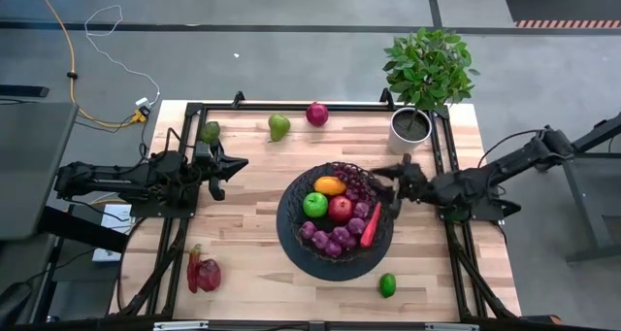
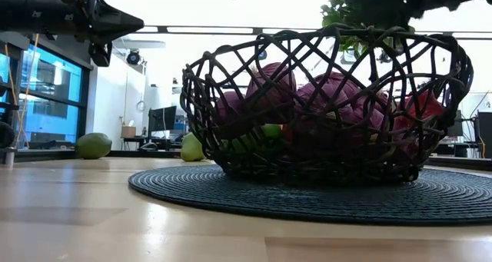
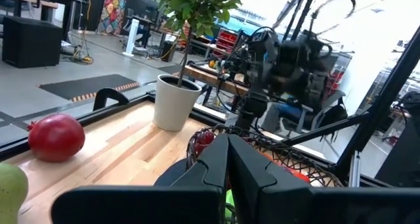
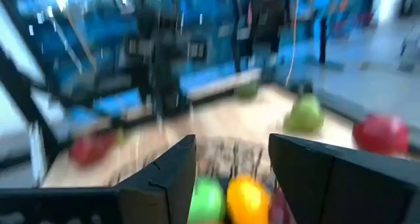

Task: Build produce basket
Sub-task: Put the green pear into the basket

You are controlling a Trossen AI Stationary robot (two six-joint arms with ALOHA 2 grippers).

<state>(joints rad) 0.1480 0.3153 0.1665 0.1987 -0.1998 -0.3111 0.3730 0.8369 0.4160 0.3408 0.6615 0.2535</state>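
Desk (image 1: 243, 263), near edge: red pepper (image 1: 204, 273) at 7 o'clock, lime (image 1: 387, 284) at 5. Centre: basket (image 1: 291, 236) on dark round mat, holding green apple (image 1: 315, 205), red apple (image 1: 340, 209), orange fruit (image 1: 330, 185), grapes (image 1: 325, 238). Right gripper (image 1: 396, 182) at basket's 2 o'clock rim, jaws part-open, empty. Left gripper (image 1: 236, 164) at 9 o'clock, jaws closed, empty. Far edge: avocado (image 1: 210, 132), pear (image 1: 278, 127), pomegranate, potted plant (image 1: 411, 127).

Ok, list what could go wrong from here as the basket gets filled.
1. The right hand sits open right at the basket rim, by the grapes; swinging away, it could catch the wire and drag the basket on its mat.
2. The chili leaning at the basket's edge may tip out when more is added.
3. The lime and pear are round and could roll off if nudged.
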